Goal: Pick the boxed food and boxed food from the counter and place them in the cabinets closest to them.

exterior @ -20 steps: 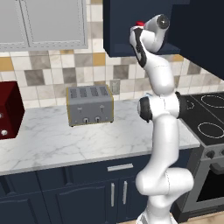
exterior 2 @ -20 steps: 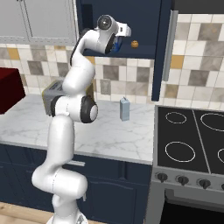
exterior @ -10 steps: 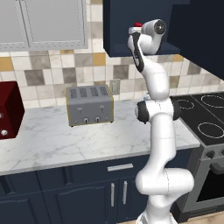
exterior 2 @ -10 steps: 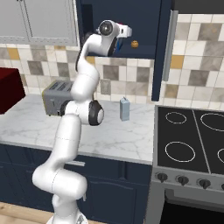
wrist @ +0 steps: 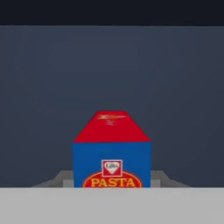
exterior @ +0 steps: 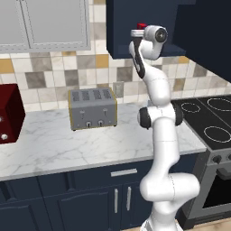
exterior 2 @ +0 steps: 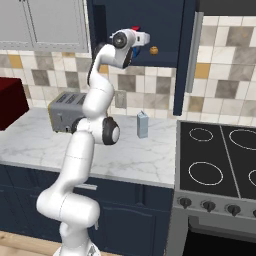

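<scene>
A blue boxed food (wrist: pixel 111 162) with a red top and a "PASTA" label stands close in front of the hand, against the dark back wall of the cabinet (wrist: pixel 112 70). My gripper (exterior: pixel 138 31) is raised high and reaches into the open navy wall cabinet (exterior: pixel 122 43), shut on this box. Its red top (exterior: pixel 141 25) shows just above the hand. From the right, the gripper (exterior 2: pixel 142 36) sits inside the cabinet opening, with the box's red and blue edge (exterior 2: pixel 135 29) beside it. The marble counter (exterior: pixel 67 144) lies far below.
The cabinet's door (exterior 2: pixel 187 55) stands open to the right. A small orange round thing (exterior 2: pixel 154 50) lies on the cabinet shelf. On the counter are a toaster (exterior: pixel 92 108), a pale grey-blue carton (exterior 2: pixel 142 124) and a dark red appliance (exterior: pixel 9 113). The stove (exterior 2: pixel 220 155) is on the right.
The arm has barely moved, and the hand, with the box in it, is still at about the same place in the cabinet opening. Things on the counter have not moved.
</scene>
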Controlling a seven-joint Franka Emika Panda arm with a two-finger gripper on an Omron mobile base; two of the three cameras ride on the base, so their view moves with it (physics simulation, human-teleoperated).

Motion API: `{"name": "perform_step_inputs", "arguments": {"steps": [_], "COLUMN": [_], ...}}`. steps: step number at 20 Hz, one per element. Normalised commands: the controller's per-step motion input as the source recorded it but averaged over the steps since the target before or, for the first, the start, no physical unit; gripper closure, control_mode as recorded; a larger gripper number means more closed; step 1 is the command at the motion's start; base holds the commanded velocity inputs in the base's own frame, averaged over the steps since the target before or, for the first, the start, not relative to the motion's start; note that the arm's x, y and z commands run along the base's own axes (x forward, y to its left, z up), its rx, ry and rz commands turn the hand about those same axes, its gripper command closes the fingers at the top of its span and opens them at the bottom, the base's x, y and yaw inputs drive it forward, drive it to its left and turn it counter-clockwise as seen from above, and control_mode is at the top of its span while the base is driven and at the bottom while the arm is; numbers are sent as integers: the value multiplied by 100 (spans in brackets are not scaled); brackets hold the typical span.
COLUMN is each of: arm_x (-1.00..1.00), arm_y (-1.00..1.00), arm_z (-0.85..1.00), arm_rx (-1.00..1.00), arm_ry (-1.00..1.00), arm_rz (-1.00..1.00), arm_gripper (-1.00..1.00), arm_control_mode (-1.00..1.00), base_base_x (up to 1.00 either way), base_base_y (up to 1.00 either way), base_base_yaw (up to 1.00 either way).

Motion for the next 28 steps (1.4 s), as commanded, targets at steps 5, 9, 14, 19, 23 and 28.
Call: {"name": "perform_step_inputs", "arguments": {"steps": [5,9,14,19,23,28], "arm_x": [-12,-27,-37,-58,-79,-100], "arm_y": [-3,-9,-22,-37,-36,-27], "arm_z": [34,55,53,36,32,19], "arm_rx": [0,0,0,0,0,0], "arm_ry": [8,7,7,16,16,10], "arm_rz": [-2,-3,-6,-7,-3,0], "arm_gripper": [-100,-100,-100,-100,-100,-100], "arm_control_mode": [-100,-100,-100,-100,-100,-100], "base_base_x": [0,0,0,0,0,0], "base_base_y": [0,0,0,0,0,0], "base_base_yaw": [0,0,0,0,0,0]}}
